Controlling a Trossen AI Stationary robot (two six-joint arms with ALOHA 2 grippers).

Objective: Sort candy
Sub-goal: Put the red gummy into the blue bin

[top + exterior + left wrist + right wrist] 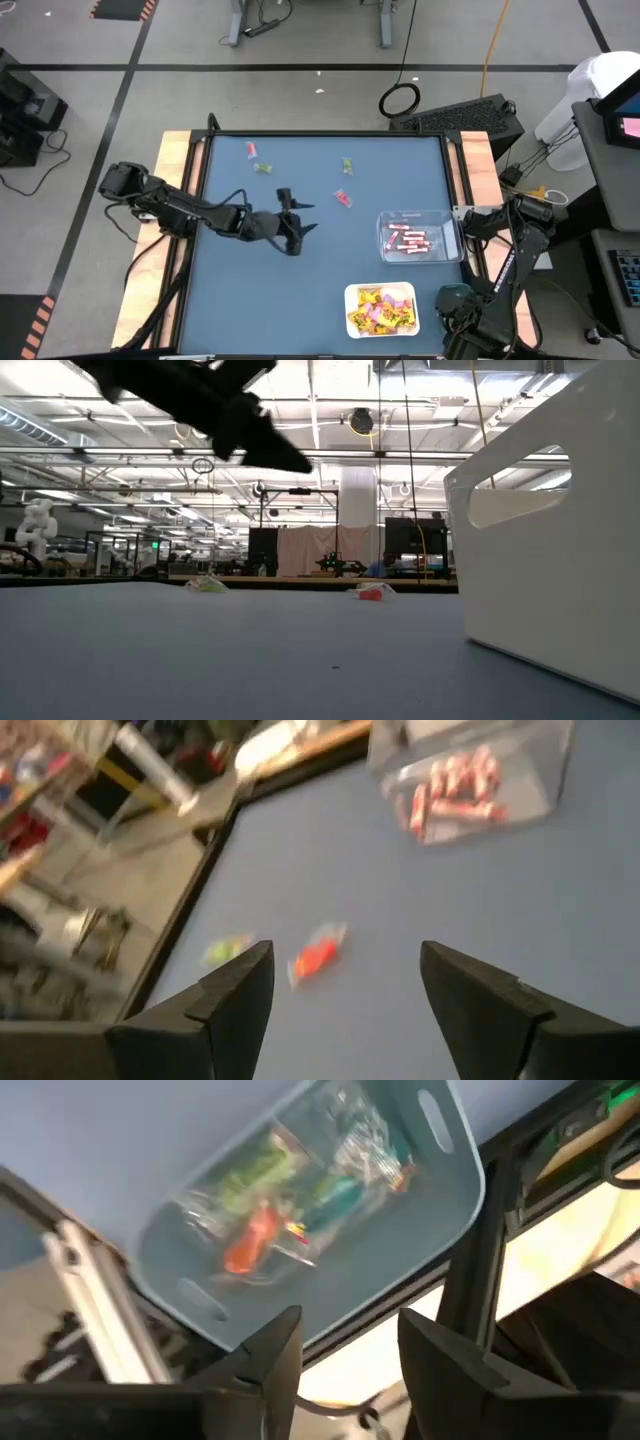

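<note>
1. Nearest the low camera stood the white tray, filling the right of that view; far across the blue table lay a green-wrapped candy and a red-wrapped candy, with a dark arm crossing overhead.
2. From above, the left gripper hung over mid-table with its fingers spread and nothing between them. The red piece lay just beyond it to the far right, another green piece farther still, and two more sat near the far left edge. A clear tray held pink-red sticks; the white tray held yellow packets.
3. The left wrist view showed the red sweet ahead of the spread fingers, slightly off-centre, touching neither.
4. The right gripper was moving just inside the table's right edge, its fingers parted and empty, over a bin of assorted sweets.
5. Such wrapped pieces looked light, crinkly and likely slippery; pinching across the firm middle, not the twisted ends, seemed wisest.
</note>
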